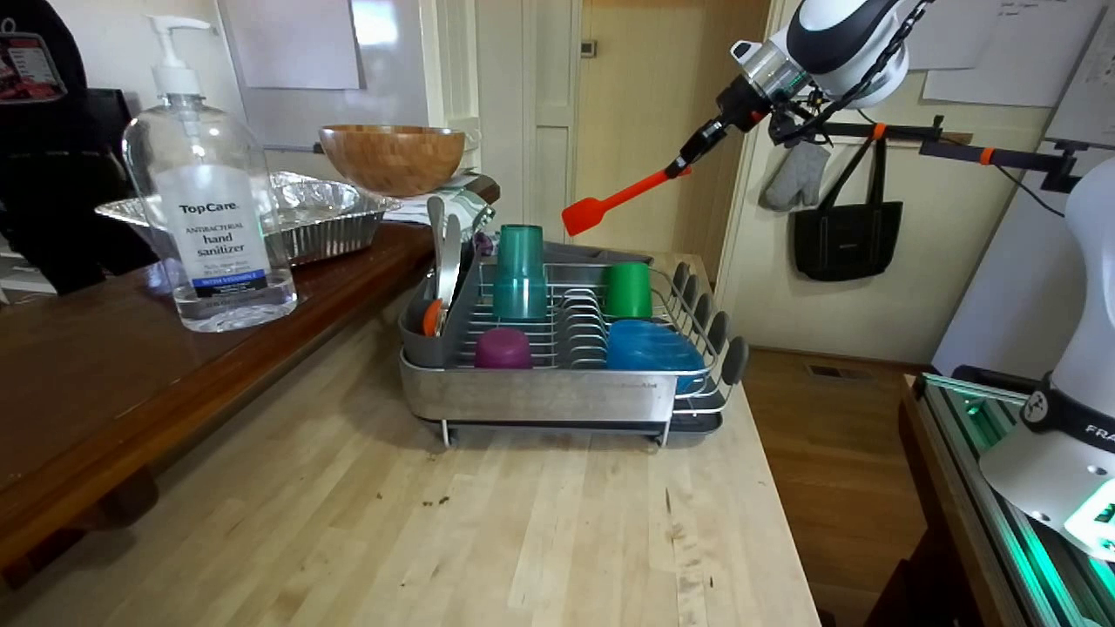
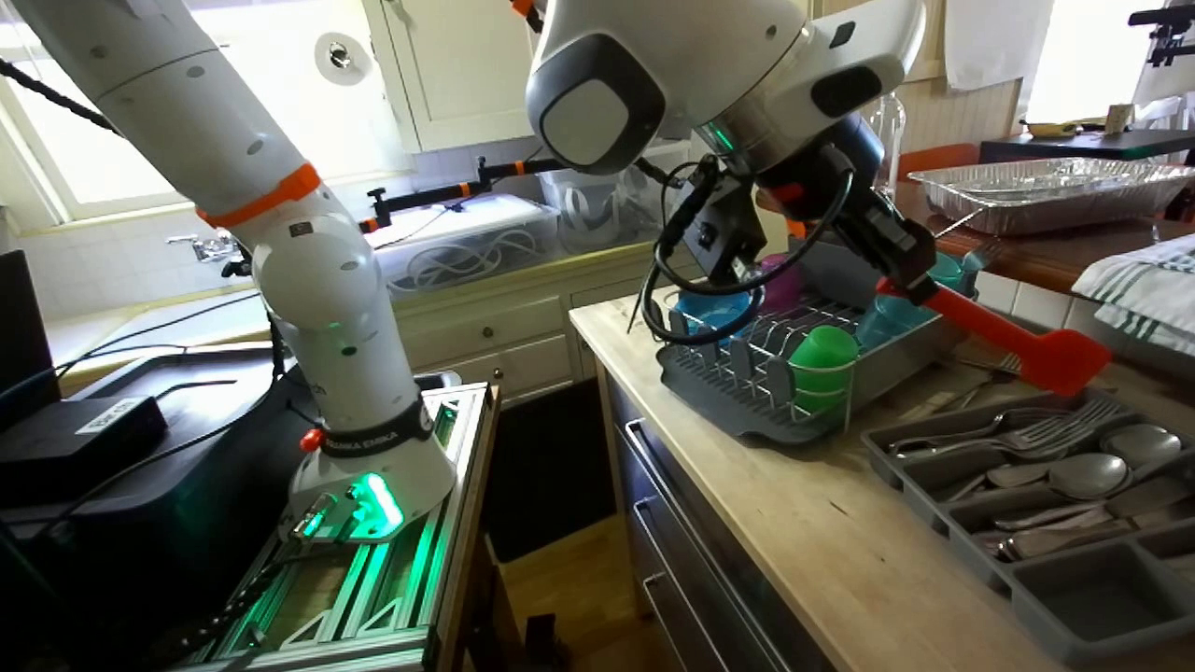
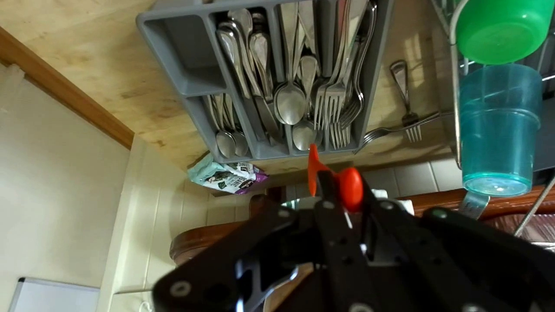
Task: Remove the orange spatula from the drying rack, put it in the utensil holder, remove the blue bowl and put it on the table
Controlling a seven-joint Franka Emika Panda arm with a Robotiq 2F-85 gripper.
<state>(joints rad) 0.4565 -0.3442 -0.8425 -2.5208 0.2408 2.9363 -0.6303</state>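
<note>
The fingers (image 2: 910, 254) are clamped on the handle of the orange spatula (image 2: 1064, 360), which hangs in the air, apart from the bench (image 1: 557, 531); a short end of the handle pokes out past the grip; in an exterior view the spatula tilts, its blade lower and to the left; the drying rack (image 1: 540, 396) stands on the bench, and the blue bowl (image 1: 653, 347) sits tilted in its near right part; on the bowl's far side is a green cup (image 1: 627, 290), with a purple cup (image 1: 503, 348) near left and a tall teal cup (image 1: 520, 274) beyond that; a grey caddy (image 1: 424, 351) with cutlery fills the rack's left end; in the wrist view the utensil holder (image 3: 186, 50) carries forks, spoons and knives in its compartments; two forks (image 3: 409, 121) lie crossed on the bench between holder and rack; at left, a hand sanitizer bottle (image 1: 218, 235) stands near, a foil pan (image 1: 335, 233) just behind it
</note>
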